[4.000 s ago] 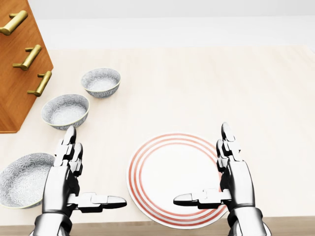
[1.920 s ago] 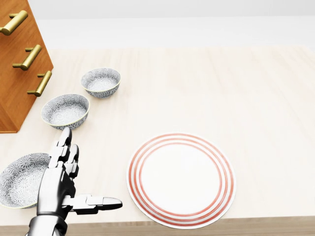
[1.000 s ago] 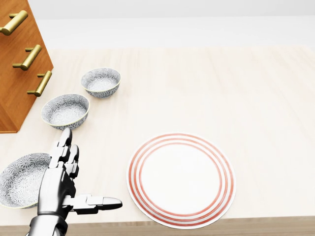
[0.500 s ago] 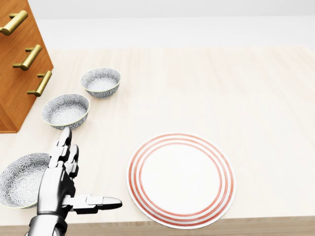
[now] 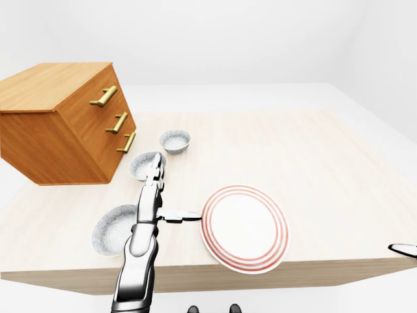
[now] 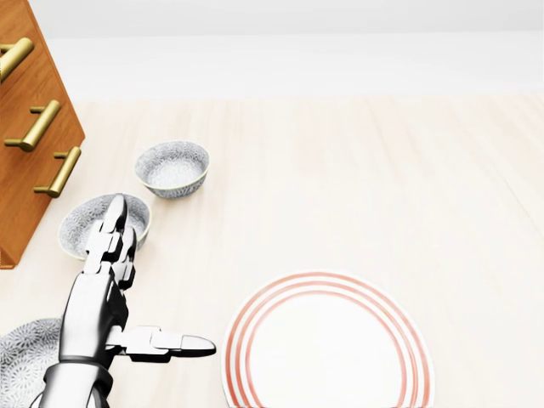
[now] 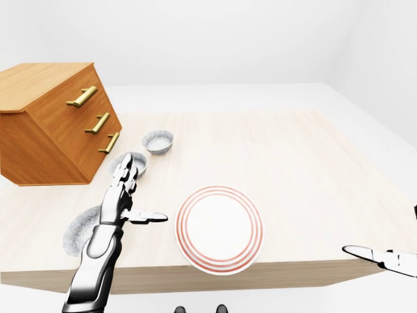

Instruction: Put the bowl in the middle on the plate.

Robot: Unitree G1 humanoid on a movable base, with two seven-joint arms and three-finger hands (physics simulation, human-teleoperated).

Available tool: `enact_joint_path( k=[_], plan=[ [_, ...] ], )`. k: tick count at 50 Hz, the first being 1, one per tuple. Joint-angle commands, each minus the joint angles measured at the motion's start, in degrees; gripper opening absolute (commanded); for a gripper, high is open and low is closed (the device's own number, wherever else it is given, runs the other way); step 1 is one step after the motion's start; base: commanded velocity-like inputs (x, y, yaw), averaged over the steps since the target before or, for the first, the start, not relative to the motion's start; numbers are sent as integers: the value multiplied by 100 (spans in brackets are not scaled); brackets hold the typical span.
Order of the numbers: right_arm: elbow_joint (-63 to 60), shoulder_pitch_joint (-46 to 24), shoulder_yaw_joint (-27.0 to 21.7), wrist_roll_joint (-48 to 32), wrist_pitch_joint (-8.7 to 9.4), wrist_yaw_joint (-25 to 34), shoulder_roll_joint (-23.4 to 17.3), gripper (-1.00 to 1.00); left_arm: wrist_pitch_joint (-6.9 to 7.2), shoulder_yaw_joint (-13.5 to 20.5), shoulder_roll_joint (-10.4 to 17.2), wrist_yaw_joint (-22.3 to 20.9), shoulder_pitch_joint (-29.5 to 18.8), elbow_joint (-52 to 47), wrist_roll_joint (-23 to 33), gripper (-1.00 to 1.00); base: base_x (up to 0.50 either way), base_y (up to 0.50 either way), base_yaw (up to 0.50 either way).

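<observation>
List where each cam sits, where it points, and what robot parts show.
Head view: on the head, pitched steeply down at the table; left hand overlaps the middle bowl; plate cropped.
Left-eye view: on the head, wider look over the whole table and drawer chest; left arm, sliver of the right hand.
Right-eye view: same aim, slightly offset; left arm, more of the right hand.
Shared: left hand, plate, three bowls.

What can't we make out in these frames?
- Middle bowl: in the head view, the left hand covers its right rim with its fingertips. Contact cannot be told.
- Nearest bowl: in the head view, cut off by the bottom-left corner.
- Plate: in the head view, lower rim cut off by the bottom edge.
- Right hand: absent from the head view and cut off by the right-eye view's right edge, so open or shut is unclear.
</observation>
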Motion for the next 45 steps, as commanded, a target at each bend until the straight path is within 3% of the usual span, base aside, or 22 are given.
enact_joint_path(
  k=[1, 12, 26, 40, 45],
  plan=[
    [4, 13, 15, -71, 0, 99, 47, 100, 0, -54, -38, -33, 29, -240, 115, 100, 37, 4, 0],
    [50, -17, 37, -170, 0, 17, 22, 100, 0, -86, -51, -50, -2, -203, 82, 100, 28, 4, 0],
    [95, -18, -5, -73, 0, -74, 8, 100, 0, -96, -16, -79, -17, -358, 125, 100, 3, 1, 0],
    [54, 19, -43, -42, 0, -4, 37, 100, 0, -138, 58, -244, -74, -679, 624, 100, 0, 0, 0],
    [2, 22, -81, -33, 0, 13, 44, 100, 0, -166, 207, -405, -240, -928, 1190, 100, 0, 0, 0]
  ],
)
